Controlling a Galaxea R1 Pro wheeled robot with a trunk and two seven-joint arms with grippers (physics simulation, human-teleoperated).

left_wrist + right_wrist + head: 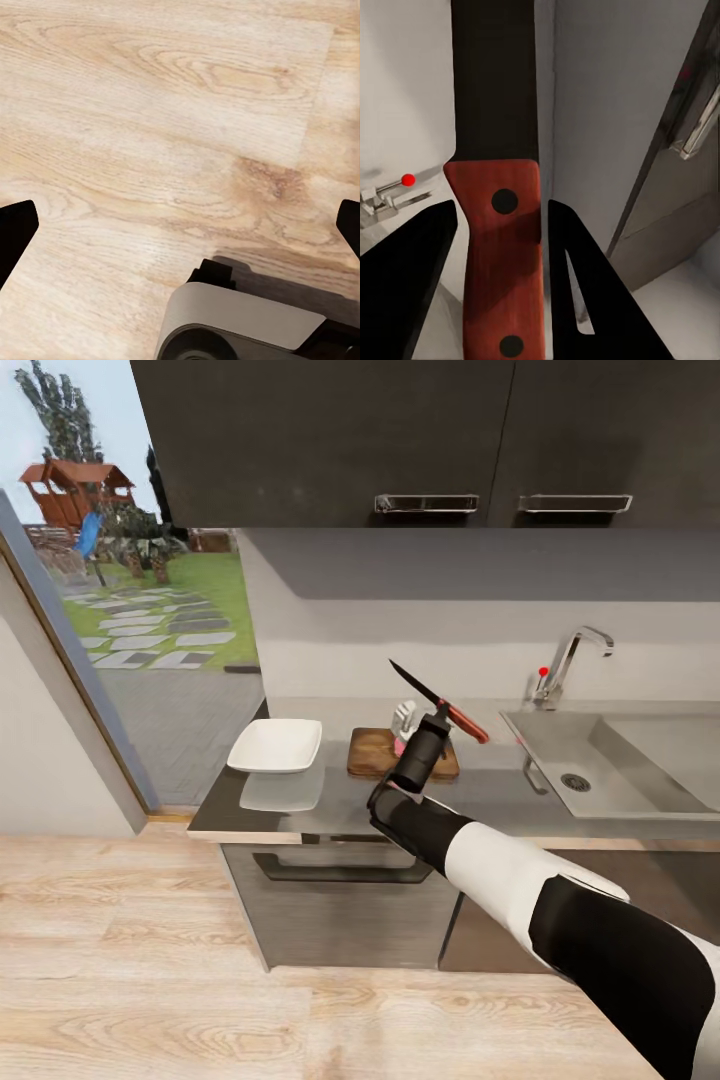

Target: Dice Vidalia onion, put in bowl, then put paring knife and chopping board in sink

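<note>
My right gripper point(441, 713) is shut on the paring knife point(462, 721) and holds it above the chopping board point(372, 754). The dark blade points up and to the left. In the right wrist view the reddish-brown handle point(502, 255) sits clamped between the two dark fingers point(412, 277). A small pale lump point(405, 718) stands on the board beside the gripper; I cannot tell whether it is the onion. The white bowl point(277, 745) rests on the countertop point(480, 795) left of the board. The sink point(640, 755) lies to the right. My left gripper point(180, 225) hangs open over the wooden floor.
The chrome tap point(578, 650) with its red knob point(543, 671) stands behind the sink. Dark wall cabinets point(430, 440) hang above the counter. A glass door point(120, 610) is at the left. The robot's base point(240, 322) shows below the left gripper.
</note>
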